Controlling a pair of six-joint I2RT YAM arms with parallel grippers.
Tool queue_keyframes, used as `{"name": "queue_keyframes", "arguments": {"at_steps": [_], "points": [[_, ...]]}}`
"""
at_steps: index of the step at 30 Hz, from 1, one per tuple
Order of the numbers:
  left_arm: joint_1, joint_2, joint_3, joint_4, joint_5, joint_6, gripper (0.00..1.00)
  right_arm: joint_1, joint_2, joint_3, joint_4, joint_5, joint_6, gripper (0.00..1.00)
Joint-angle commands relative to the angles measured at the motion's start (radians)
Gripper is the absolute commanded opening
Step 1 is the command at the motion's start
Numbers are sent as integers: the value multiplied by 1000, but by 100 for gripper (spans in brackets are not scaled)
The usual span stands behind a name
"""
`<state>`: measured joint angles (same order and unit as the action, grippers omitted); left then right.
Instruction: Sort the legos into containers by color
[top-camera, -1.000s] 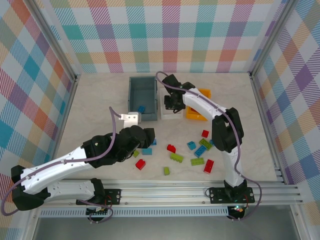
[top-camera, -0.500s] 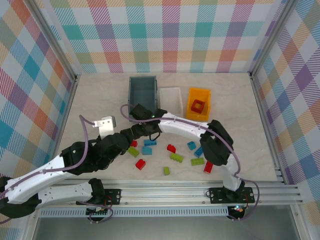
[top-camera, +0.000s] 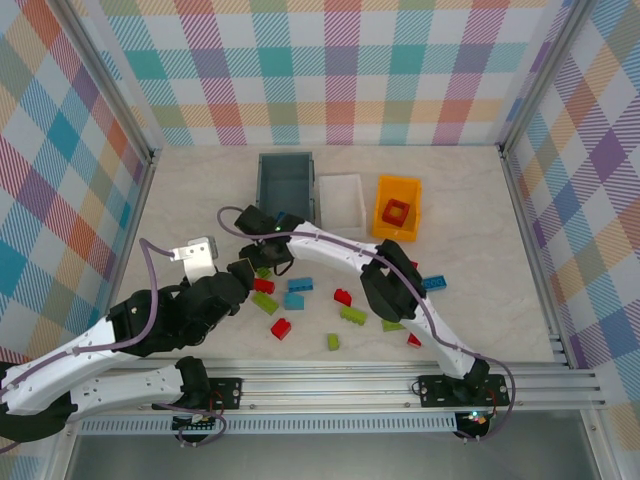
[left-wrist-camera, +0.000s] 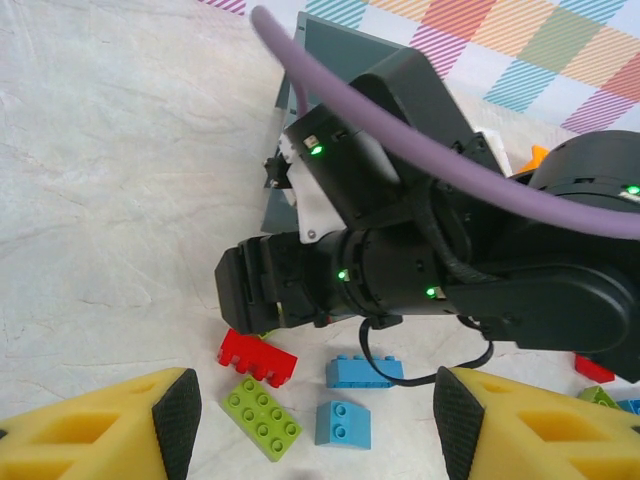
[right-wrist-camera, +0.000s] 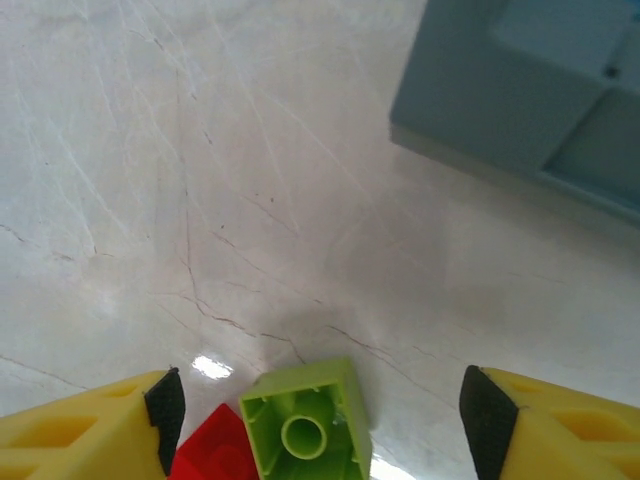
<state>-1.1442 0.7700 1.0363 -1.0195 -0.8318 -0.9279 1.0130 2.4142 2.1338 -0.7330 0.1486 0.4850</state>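
Both grippers meet at the left end of the scattered legos. My right gripper (top-camera: 262, 262) (right-wrist-camera: 325, 412) hangs open just above the table, and an upturned lime brick (right-wrist-camera: 307, 430) lies between its fingers, touching neither; a red brick (right-wrist-camera: 215, 455) sits beside it. My left gripper (top-camera: 246, 283) (left-wrist-camera: 315, 420) is open too. Ahead of it lie a lime brick (left-wrist-camera: 262, 418), a blue sloped piece (left-wrist-camera: 343, 422), a blue brick (left-wrist-camera: 365, 371) and a red brick (left-wrist-camera: 257, 358). The grey-blue bin (top-camera: 286, 185), white bin (top-camera: 342, 200) and orange bin (top-camera: 396, 232) stand at the back.
The right arm (top-camera: 390, 285) stretches low across the pile, its black wrist (left-wrist-camera: 330, 280) right in front of the left gripper. More bricks lie right of it: red (top-camera: 342, 296), lime (top-camera: 352, 316), blue (top-camera: 433, 282). A red brick (top-camera: 398, 210) lies in the orange bin.
The right gripper swung from above the white bin down and left to the pile's left end. The left arm drew back to the left.
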Motion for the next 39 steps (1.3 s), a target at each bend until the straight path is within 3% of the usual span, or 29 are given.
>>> {"name": "queue_keyframes", "arguments": {"at_steps": [1,13,21,30,39], "points": [[-6,-6,-8,-10,-21,-7,65,19,38,49,-69,-2,0,72],[-5,2,-6,19,-8,9,65,31,59,36,-89,15,12,53],[-5,7,-3,30,-2,19,65,31,70,52,-123,50,7,51],[-6,20,4,34,-1,29,65,31,77,63,-123,54,16,38],[-6,24,5,80,30,76,66,37,-257,-195,1,194,17,34]]}}
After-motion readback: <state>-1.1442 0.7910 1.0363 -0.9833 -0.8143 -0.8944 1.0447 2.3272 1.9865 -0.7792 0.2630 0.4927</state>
